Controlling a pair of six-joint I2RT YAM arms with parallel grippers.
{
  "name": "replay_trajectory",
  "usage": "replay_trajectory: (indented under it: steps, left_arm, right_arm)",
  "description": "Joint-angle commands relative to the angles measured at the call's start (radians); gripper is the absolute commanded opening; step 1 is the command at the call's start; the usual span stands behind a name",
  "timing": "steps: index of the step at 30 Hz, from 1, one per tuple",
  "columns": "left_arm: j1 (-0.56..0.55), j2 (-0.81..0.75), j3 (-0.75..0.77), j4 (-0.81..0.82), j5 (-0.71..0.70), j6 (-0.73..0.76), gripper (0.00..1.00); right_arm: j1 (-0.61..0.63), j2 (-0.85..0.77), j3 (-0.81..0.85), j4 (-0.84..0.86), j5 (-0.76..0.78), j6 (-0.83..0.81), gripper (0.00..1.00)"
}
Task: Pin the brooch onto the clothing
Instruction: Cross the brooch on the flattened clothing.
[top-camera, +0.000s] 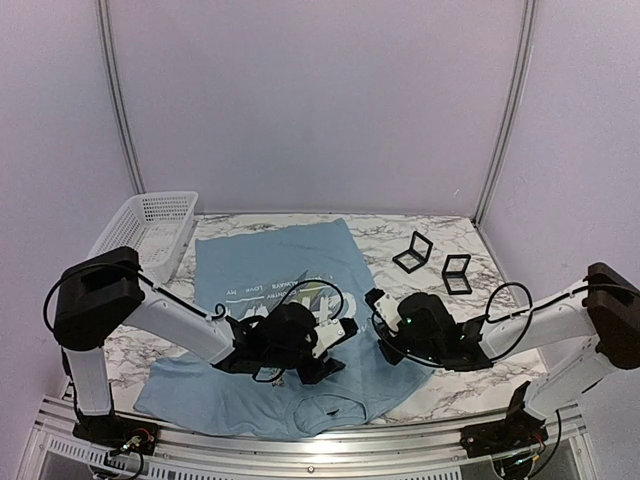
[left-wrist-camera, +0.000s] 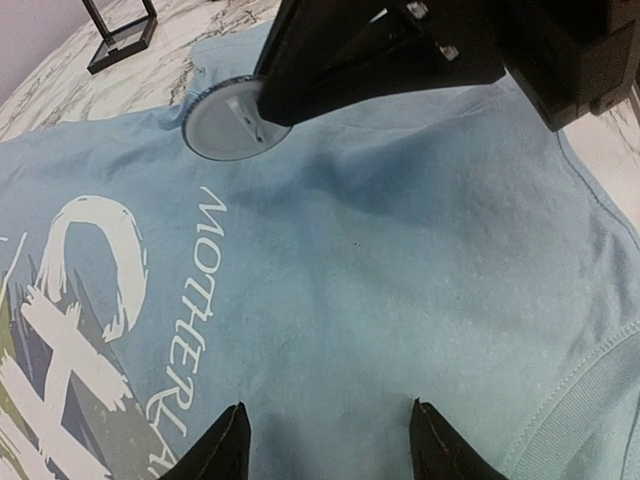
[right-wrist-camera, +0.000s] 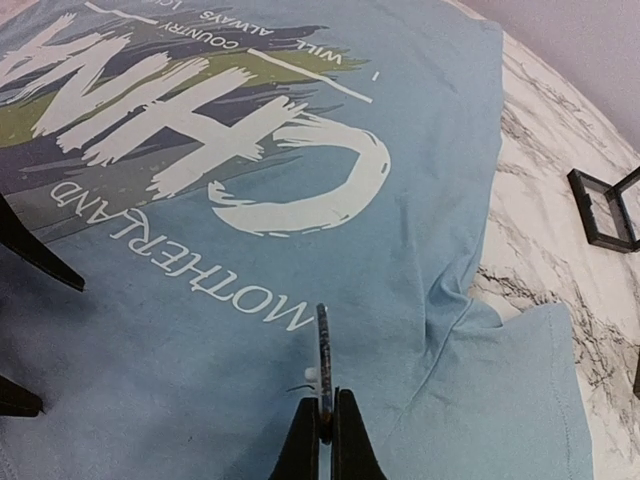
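The light blue T-shirt (top-camera: 270, 265) lies flat on the marble table, with white "CHINA" lettering (right-wrist-camera: 200, 130). My right gripper (right-wrist-camera: 324, 425) is shut on the brooch (right-wrist-camera: 323, 355), a thin round disc held edge-on just above the shirt below the word "MOTHERLAND". In the left wrist view the brooch (left-wrist-camera: 225, 125) shows as a grey disc in the right gripper's fingers, with a small pin on its back. My left gripper (left-wrist-camera: 325, 440) is open and empty, low over plain blue fabric near the collar (left-wrist-camera: 570, 400). In the top view both grippers, left (top-camera: 330, 345) and right (top-camera: 378, 305), meet over the shirt's near right part.
Two small square black cases (top-camera: 412, 253) (top-camera: 457, 273) stand open on the marble to the right of the shirt. A white mesh basket (top-camera: 150, 228) sits at the back left. The table's near edge is a metal rail (top-camera: 300, 450).
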Motion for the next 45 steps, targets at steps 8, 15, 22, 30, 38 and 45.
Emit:
replay_trajectory:
  steps: [8, 15, 22, 30, 38, 45]
  left_arm:
    - [-0.003, 0.059, 0.034, -0.067, 0.022, 0.043, 0.21]
    - [0.0, -0.042, -0.035, -0.061, 0.095, 0.039, 0.0]
    - [0.04, -0.113, -0.091, 0.005, 0.213, -0.012, 0.0]
    - [0.072, -0.122, -0.13, 0.068, 0.293, -0.05, 0.0]
    - [0.089, -0.132, -0.135, 0.104, 0.362, -0.05, 0.0]
    - [0.094, -0.135, -0.147, 0.11, 0.373, -0.051, 0.0]
  right_arm:
    - [0.013, -0.022, -0.034, 0.064, -0.087, -0.027, 0.0]
    - [0.03, 0.019, -0.052, 0.161, -0.139, -0.125, 0.0]
    - [0.052, 0.056, -0.094, 0.343, -0.174, -0.27, 0.0]
    - [0.137, 0.109, -0.096, 0.432, -0.123, -0.411, 0.0]
    - [0.203, 0.2, -0.073, 0.426, -0.04, -0.499, 0.0]
    - [0.21, 0.205, -0.038, 0.414, -0.047, -0.532, 0.0]
